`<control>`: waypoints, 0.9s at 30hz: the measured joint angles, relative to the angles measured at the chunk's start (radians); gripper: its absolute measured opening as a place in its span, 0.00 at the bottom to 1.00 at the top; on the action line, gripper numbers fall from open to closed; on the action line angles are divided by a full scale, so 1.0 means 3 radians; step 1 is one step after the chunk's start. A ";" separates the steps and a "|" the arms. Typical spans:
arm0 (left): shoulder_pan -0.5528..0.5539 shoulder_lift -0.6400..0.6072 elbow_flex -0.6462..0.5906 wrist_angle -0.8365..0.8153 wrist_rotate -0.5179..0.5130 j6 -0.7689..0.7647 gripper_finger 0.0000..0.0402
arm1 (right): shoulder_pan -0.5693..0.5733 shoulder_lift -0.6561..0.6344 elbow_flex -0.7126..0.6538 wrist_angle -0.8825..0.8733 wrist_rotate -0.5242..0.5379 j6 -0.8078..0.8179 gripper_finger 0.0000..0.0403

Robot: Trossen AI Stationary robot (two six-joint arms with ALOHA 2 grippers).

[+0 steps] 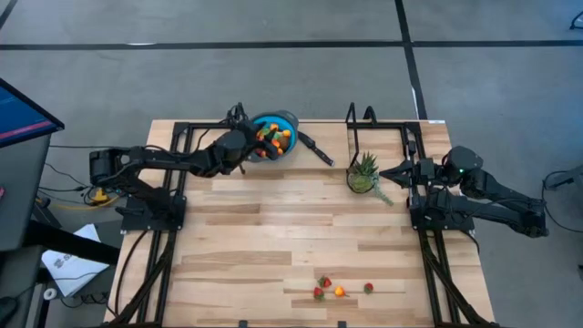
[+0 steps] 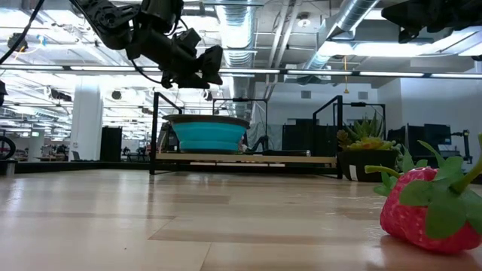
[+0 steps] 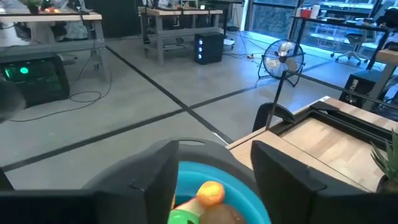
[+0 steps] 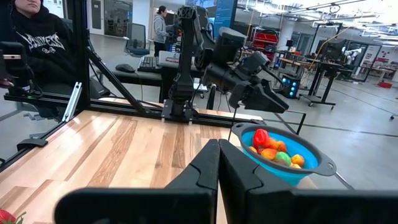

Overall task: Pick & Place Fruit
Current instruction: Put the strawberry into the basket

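1. Above the round blue bowl (image 1: 276, 135) at the tabletop's (image 1: 273, 228) twelve o'clock edge, my left pincer (image 1: 258, 146) hangs with its fingers apart and nothing between them, placed there, I judge, so fruit drops inside.
2. Small plastic toy fruits (image 4: 273, 151) already fill that bowl.
3. Red toy strawberries and an orange piece (image 1: 339, 290) wait near six o'clock.
4. My right pincer (image 1: 387, 171), pressed together, rests at three o'clock beside the spiky green potted plant (image 1: 363, 173).

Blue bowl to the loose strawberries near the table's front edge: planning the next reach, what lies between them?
Only bare wood tabletop lies between the blue bowl and the strawberries, per the high view.
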 joint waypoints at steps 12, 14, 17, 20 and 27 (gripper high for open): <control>-0.0032 0.0000 0.0000 0.0009 -0.0001 -0.0309 0.56 | 0.0000 -0.0001 0.0000 -0.0004 0.0001 0.0000 0.00; -0.0063 0.0000 0.0000 0.0009 0.0000 -0.0357 0.55 | 0.0000 -0.0001 0.0000 -0.0005 0.0001 0.0000 0.00; -0.0108 0.0000 0.0000 0.0009 0.0000 -0.0375 0.53 | 0.0000 -0.0001 0.0000 -0.0008 0.0001 -0.0001 0.00; -0.0163 0.0000 0.0000 0.0010 0.0000 -0.0375 0.52 | -0.0001 -0.0001 0.0000 -0.0010 0.0002 -0.0001 0.00; -0.0278 0.0001 0.0000 0.0011 0.0000 -0.0219 0.47 | -0.0003 -0.0001 0.0000 -0.0035 0.0005 -0.0003 0.00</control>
